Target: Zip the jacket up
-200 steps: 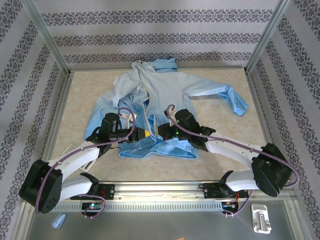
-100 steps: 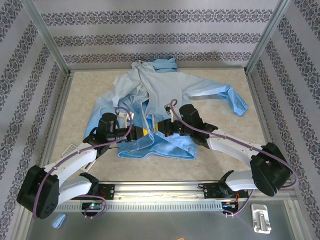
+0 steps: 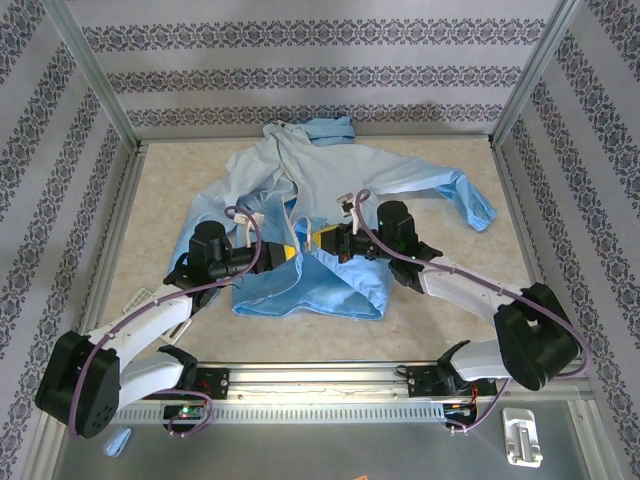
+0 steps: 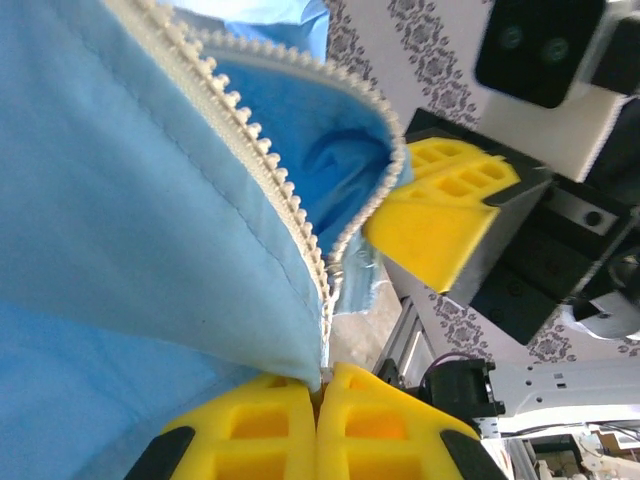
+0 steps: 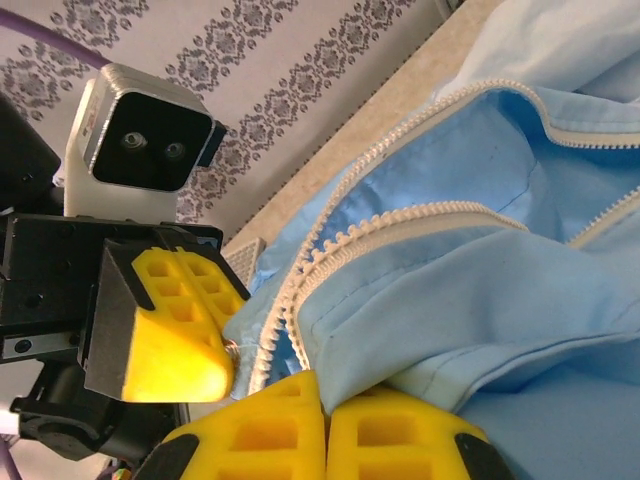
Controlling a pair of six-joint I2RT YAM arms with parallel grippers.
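The light-blue jacket (image 3: 340,175) lies spread on the table, front up, with its darker hem (image 3: 310,295) toward the arms. Its pale zipper (image 4: 270,180) is open, and the two toothed edges (image 5: 400,225) run apart. My left gripper (image 3: 289,254) is shut on the bottom end of one zipper edge, pinched between its yellow fingers (image 4: 260,425). My right gripper (image 3: 322,240) faces it a short way off, shut on the other front panel's lower edge between its yellow fingers (image 5: 395,435). A small metal zipper part (image 5: 232,346) shows at the left gripper's tip.
The jacket's right sleeve (image 3: 465,198) stretches toward the right wall and the hood (image 3: 325,128) lies at the back. A small blue scrap (image 3: 118,440) and a white block (image 3: 522,437) sit below the rail. Metal frame posts (image 3: 95,75) and patterned walls enclose the table.
Both grippers have moved away from the near edge toward the jacket's middle, carrying the zipper ends with them. The right wrist has swung further back and the hem has smoothed out.
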